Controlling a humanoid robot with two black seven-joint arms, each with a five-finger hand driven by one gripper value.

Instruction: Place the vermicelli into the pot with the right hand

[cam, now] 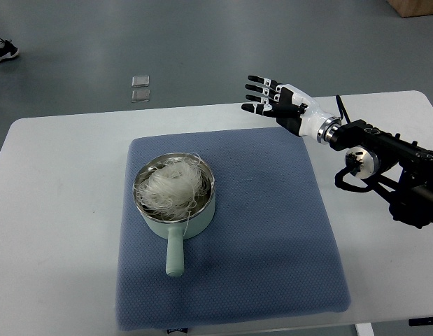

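A pale green pot (175,213) with a short handle pointing toward me sits on a blue mat (272,231). A white tangle of vermicelli (172,187) fills the pot's inside. My right hand (272,103) hovers above the mat's far right corner, well to the right of and beyond the pot. Its fingers (260,89) are stretched out flat toward the left and hold nothing. The black forearm runs off to the right edge.
The mat lies on a white table (55,210). On the grey floor beyond the table lie two small clear squares (140,88). A person's shoe (2,52) shows at the far left edge. A brown box corner (415,7) is at the top right.
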